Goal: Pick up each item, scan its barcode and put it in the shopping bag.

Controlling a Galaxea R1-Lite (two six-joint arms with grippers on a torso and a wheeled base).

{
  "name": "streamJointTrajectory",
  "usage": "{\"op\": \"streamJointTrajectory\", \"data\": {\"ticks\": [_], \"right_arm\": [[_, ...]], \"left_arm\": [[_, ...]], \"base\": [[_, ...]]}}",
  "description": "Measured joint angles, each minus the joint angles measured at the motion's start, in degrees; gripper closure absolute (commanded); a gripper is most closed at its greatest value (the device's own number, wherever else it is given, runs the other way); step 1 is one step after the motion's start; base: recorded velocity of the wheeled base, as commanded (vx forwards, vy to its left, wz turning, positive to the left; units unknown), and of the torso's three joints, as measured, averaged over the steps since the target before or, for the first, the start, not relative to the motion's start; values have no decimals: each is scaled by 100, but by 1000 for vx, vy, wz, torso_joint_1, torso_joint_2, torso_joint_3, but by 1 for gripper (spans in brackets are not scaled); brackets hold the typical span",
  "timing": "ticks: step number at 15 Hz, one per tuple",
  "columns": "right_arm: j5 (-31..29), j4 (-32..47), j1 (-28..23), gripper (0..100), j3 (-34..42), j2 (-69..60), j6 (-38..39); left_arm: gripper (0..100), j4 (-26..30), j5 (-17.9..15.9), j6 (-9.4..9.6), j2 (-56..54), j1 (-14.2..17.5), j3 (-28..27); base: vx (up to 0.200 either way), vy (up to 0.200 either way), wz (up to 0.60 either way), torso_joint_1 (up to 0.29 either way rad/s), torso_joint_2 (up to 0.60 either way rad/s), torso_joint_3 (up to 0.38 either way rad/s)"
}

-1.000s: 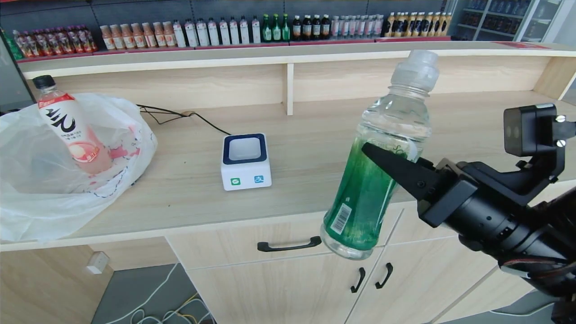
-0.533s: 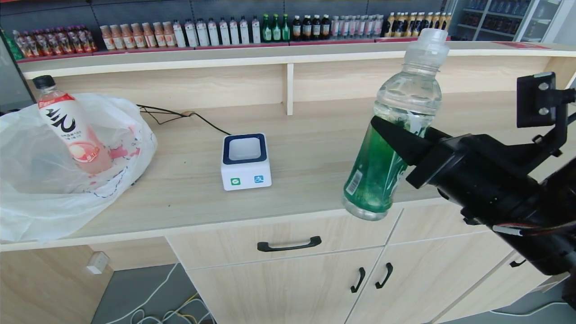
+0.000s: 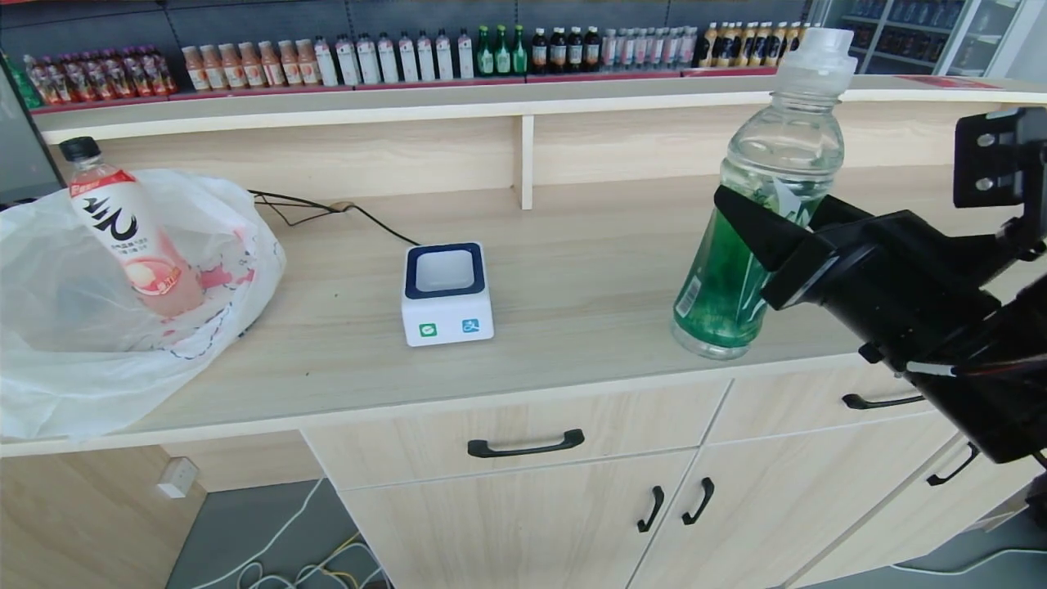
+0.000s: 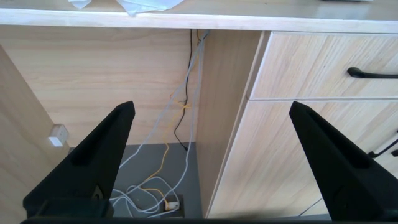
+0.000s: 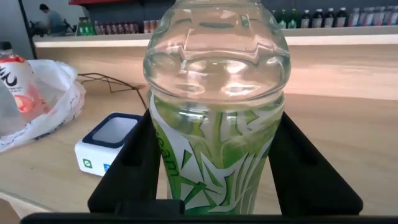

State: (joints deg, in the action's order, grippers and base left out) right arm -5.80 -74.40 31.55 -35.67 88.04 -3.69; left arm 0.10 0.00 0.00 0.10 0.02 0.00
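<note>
Bag [image 3: 57,360] left; scanner [image 3: 447,293] middle; bottle [image 3: 724,298] right

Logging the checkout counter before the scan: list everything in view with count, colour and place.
green bottle: one, clear with green label, tilted over the counter's right front
pink bottle: one, pink, black cap, in the shopping bag
shopping bag: one, translucent white, counter's left end
scanner: one, white, blue-rimmed, mid-counter
shelf bottles: many, mixed, back shelf
counter: one, light wood
right end effector: one, black, shut on green bottle
left end effector: one, black, open, below counter level

Wooden counter [image 3: 572,270], black-handled drawers [image 3: 393,450], far shelf of drinks [image 3: 458,57].
</note>
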Motion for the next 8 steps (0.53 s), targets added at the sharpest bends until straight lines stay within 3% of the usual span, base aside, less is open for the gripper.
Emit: {"op": "streamJointTrajectory", "data": {"ticks": [5, 8], "right_arm": [[28, -358, -396, 100, 397, 10, -166], [156, -445, -422, 100, 538, -4, -166]], "left_arm": [[0, 0, 0, -13, 0, 0, 0], [0, 0, 0, -24, 0, 0, 0]], "base": [[0, 0, 0, 0, 0, 0], [0, 200, 0, -1, -1, 2]]}}
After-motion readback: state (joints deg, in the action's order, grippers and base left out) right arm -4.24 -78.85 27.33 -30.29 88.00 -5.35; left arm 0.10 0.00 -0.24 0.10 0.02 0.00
